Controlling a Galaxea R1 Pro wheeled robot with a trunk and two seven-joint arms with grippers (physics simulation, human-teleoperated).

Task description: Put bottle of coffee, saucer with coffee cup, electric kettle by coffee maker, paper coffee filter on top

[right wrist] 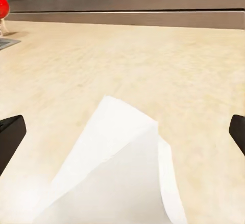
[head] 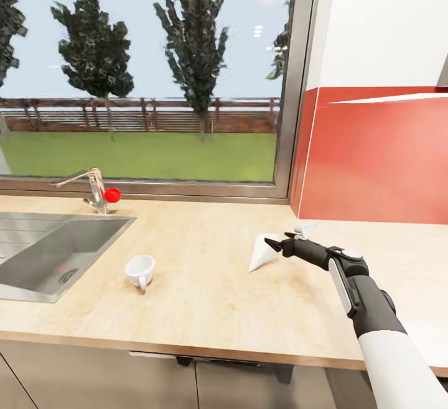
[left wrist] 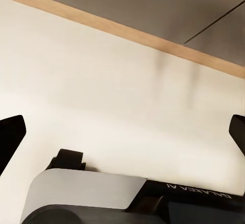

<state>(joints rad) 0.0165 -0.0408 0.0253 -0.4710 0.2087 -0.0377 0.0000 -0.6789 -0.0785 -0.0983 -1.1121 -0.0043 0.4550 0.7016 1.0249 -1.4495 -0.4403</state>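
Bright, even daylight through the window (head: 143, 73); soft render, no hard glare. Kitchen countertop (head: 205, 284) evenly lit, with faint shadows under the coffee cup (head: 140, 270) and paper coffee filter (head: 262, 252). Red panel (head: 379, 154) carries a pale sheen. Trees outside look blurred and jagged. Left wrist view washed out, pale.

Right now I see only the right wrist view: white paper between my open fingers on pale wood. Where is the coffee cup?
Observer: The coffee cup sits on the kitchen countertop, between the sink and the paper coffee filter.
Operator: Is my gripper touching the filter?
Observer: In the head view, one finger of the right gripper appears to meet its tip.
Operator: And the left gripper?
Observer: The left gripper is open over a pale surface.
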